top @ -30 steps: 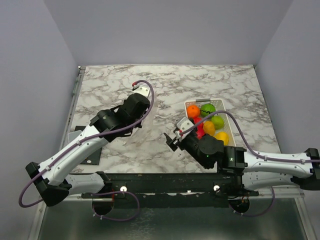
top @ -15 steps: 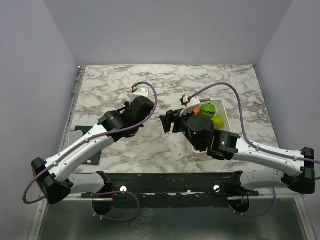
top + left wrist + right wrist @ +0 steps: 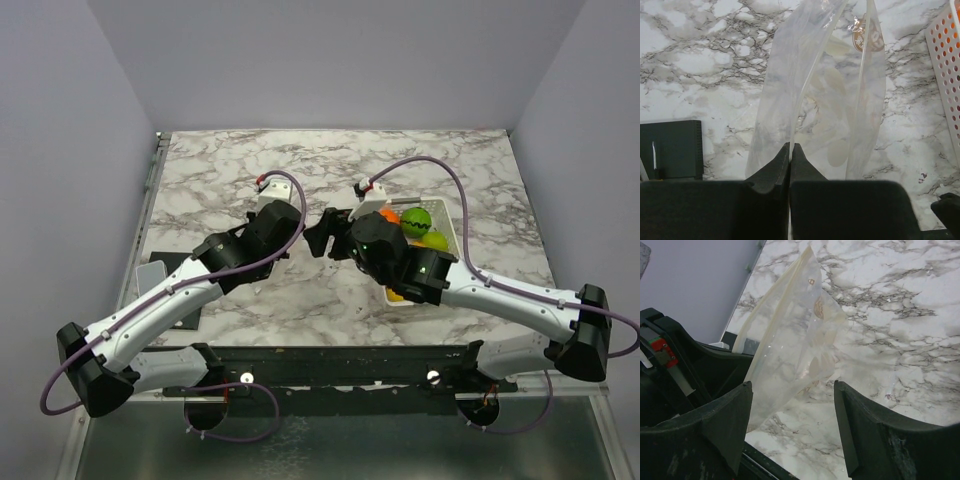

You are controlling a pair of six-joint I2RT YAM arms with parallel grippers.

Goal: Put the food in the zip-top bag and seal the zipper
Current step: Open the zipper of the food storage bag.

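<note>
Left gripper [image 3: 790,150]: fingers clenched on one wall of the zip-top bag [image 3: 820,100], pinching the thin plastic at its near edge. The bag hangs lifted above the marble table [image 3: 700,65]. Its long axis runs straight away from those fingers, and its two walls spread apart at the held end.

Right gripper [image 3: 792,385]: fingers released, spread wide, gripping nothing. The bag sits just ahead of them, nearer the finger [image 3: 715,430] on that view's left side.

Food [image 3: 416,219]: in the white perforated tray [image 3: 946,65], beside the right arm. None shows inside the bag.

Judgement: the unheld wall faces the tray side, so your right arm is the nearer one to it. You likely need to bring the right fingers across until that free wall lies between them before closing.
</note>
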